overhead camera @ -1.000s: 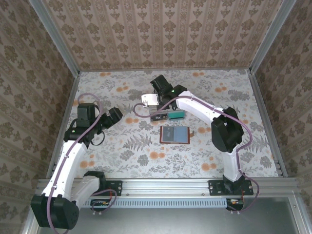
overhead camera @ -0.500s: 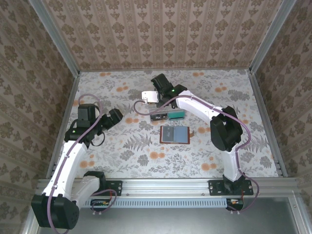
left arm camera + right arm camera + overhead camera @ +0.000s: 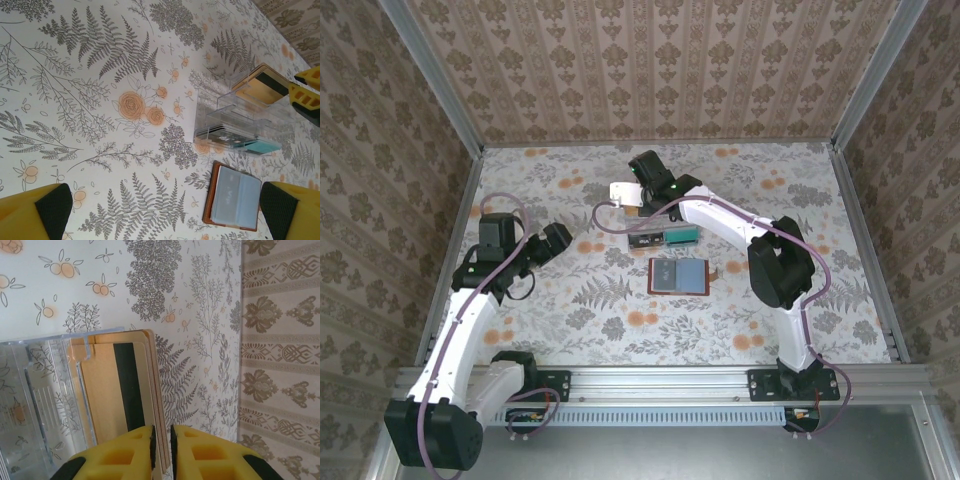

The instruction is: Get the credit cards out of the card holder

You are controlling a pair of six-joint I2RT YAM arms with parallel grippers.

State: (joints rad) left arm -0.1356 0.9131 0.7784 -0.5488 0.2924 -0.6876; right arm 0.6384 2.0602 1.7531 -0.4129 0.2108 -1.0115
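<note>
1. The bench (image 3: 570, 320) has a busy floral cover. The pattern shows through clear plastic, so a wall's edge could be misjudged.
2. The clear box (image 3: 210, 107) sits at the far middle of the bench.
   - Its far compartment holds a tan card (image 3: 125, 390) with a dark stripe, standing on edge, with what look like more cards layered against it.
   - The nearest compartment holds dark cards (image 3: 225, 134) standing on edge.
   - A teal card (image 3: 261, 146) pokes out at the near side.
   - The box looks light, so a sideways tug from an arm could drag or tip it and spill the cards.
3. The left end effector (image 3: 160, 212) is spread fully wide and holds nothing. It hangs over bare bench to the left, well apart from the box.
4. The right end effector (image 3: 161, 440) is at the box's far compartment.
   - Its jaws are closed to a narrow slit with the tan card's edge running into it.
   - I cannot tell whether the pads are pressing on the card.
   - If they are and the arm lifts, the card would come back out. It could also jam against the compartment wall.
5. The card holder (image 3: 678, 275) lies open on the bench with its lining up. It is just beside the box on the near side, and nothing is touching it.
   - No card edge shows in its slots, though they are too small to be sure.
   - A card left inside could be missed.
</note>
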